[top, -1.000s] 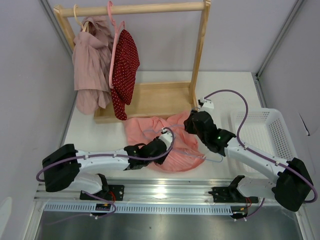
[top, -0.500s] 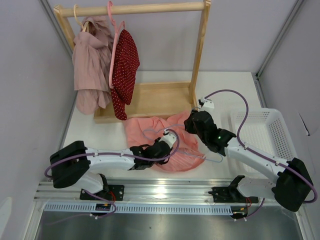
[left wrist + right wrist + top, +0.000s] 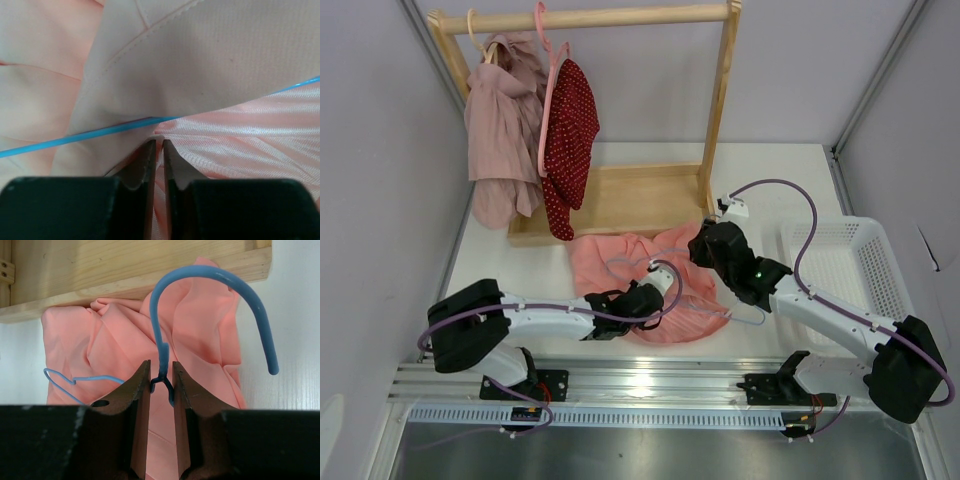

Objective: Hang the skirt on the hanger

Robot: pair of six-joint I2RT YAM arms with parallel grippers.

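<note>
left fingers [image 3: 142,167] nearly together at skirt [image 3: 225,60] seam edge, grip unclear | right fingers [image 3: 137,390] clamp hanger [image 3: 210,271] neck

The skirt [image 3: 610,265] lay on the surface [image 3: 770,180], just before the rack [image 3: 620,205]. The hanger [image 3: 200,271] lay partly under its folds. My left end effector [image 3: 156,145] sat at its near edge and my right end effector [image 3: 161,367] at its far right corner. The basket [image 3: 830,226] stood further right.

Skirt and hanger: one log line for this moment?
right hand: grips blue hanger neck | left hand: pinches salmon skirt | status: not hung
</note>
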